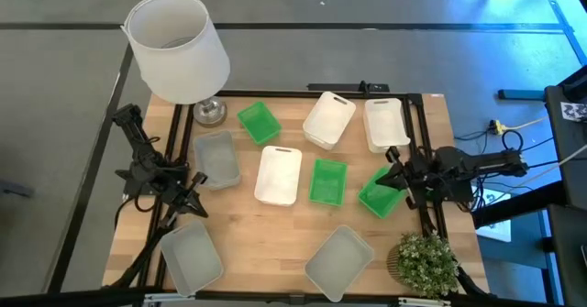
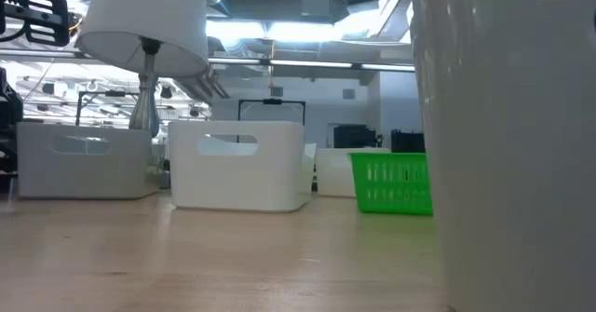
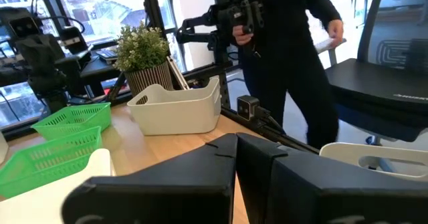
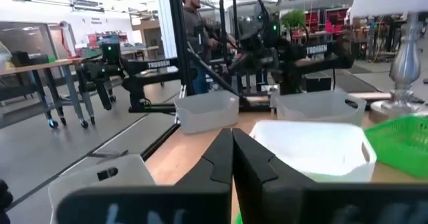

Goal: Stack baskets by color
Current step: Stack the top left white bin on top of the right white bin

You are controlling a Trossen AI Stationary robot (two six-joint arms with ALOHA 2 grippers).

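High view: the green basket (image 1: pixel 380 195) at the closed right pincer (image 1: pixel 400 174) looks light, thin-walled and springy. Its rim seems the best hold. The left pincer (image 1: pixel 190 202) waits closed.

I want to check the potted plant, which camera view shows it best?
The left wrist view: the potted plant stands in full side profile, leaves and striped pot, beyond a grey basket. The high view shows mostly its foliage from above at the table's near right corner. The low and right wrist views don't show it there.
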